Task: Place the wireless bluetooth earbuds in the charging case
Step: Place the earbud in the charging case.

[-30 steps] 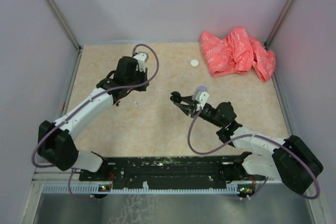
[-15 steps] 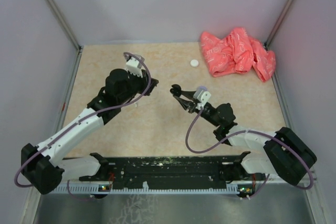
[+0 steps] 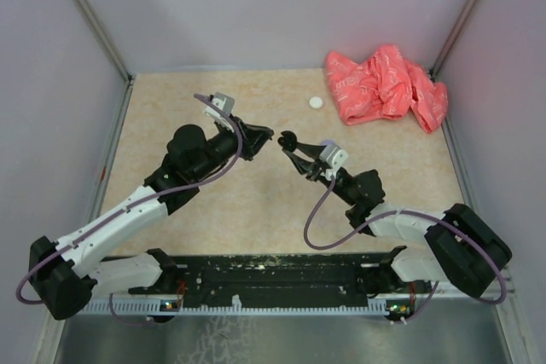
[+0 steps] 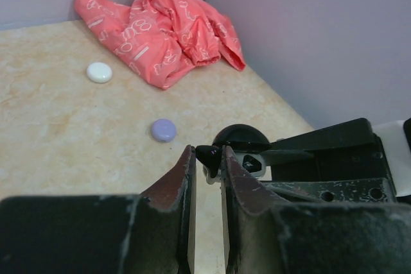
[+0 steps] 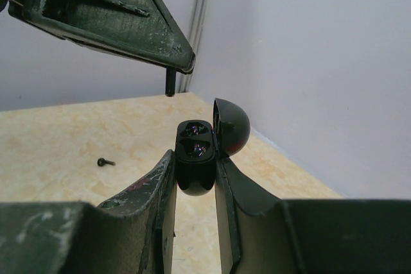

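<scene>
1. Overhead, the left jaws and right jaws nearly meet tip to tip above the middle of the worktop. What they carry is too dark and small to make out from that view.
2. The left jaws pinch a black earbud. Only its tip shows between them in the left wrist view. The right wrist view shows just a thin black stem hanging below those jaws.
3. The right jaws pinch the charging case by its sides. It is a glossy black, rounded case held upright, with its domed lid swung open. Two sockets in it glint, but I cannot tell whether either one holds a bud.
4. From the left wrist, the earbud sits just beside the open case. Whether they touch cannot be told.
5. The left wrist view shows a lavender disc on the worktop beyond the jaws.
6. Only the right wrist view shows a tiny black piece lying on the worktop, too small to identify.
7. A white disc lies near the far edge. Just beside it, a crumpled pink cloth fills the far right corner.
</scene>
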Tool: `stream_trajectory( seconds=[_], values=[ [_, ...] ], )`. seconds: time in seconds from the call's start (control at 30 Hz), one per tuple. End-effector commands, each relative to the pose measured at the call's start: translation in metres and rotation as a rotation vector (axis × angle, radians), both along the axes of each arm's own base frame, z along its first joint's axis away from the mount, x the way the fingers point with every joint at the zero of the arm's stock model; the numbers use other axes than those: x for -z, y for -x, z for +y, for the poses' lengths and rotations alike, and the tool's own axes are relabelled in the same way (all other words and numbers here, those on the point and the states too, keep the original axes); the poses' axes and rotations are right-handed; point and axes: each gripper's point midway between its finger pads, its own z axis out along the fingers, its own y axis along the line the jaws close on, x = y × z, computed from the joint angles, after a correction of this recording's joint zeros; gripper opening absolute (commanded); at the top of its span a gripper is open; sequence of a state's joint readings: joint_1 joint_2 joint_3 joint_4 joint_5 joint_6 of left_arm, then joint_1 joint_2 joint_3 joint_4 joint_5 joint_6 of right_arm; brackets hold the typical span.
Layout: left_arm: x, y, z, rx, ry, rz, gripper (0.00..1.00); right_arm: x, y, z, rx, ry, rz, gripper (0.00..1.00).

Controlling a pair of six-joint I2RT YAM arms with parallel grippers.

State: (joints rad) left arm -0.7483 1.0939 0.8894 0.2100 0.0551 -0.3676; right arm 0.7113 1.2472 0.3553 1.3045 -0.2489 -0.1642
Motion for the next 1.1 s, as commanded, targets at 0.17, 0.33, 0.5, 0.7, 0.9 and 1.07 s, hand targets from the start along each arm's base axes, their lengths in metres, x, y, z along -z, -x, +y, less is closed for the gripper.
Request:
stream_trajectory(
  seconds=[0.17, 0.33, 0.5, 0.7, 0.9, 1.07],
  values=[
    [-0.021, 0.018, -0.024, 0.077, 0.104, -0.052, 0.12, -0.032, 0.005, -0.002, -0.005, -0.094, -0.080, 0.00],
    [-0.020, 0.019, -0.031, 0.084, 0.103, -0.060, 0.12, -0.033, 0.006, -0.002, -0.005, -0.094, -0.082, 0.00],
    [-0.015, 0.017, -0.035, 0.078, 0.087, -0.067, 0.12, -0.033, 0.007, -0.002, -0.011, -0.094, -0.086, 0.00],
    [-0.011, 0.013, -0.034, 0.055, 0.068, -0.076, 0.12, -0.035, 0.008, -0.003, -0.011, -0.098, -0.089, 0.00],
    [-0.005, 0.011, -0.034, 0.045, 0.049, -0.080, 0.11, -0.037, 0.009, -0.004, -0.012, -0.100, -0.093, 0.00],
    [-0.005, 0.008, -0.033, 0.026, 0.029, -0.093, 0.11, -0.036, 0.010, -0.004, -0.014, -0.100, -0.091, 0.00]
  ],
)
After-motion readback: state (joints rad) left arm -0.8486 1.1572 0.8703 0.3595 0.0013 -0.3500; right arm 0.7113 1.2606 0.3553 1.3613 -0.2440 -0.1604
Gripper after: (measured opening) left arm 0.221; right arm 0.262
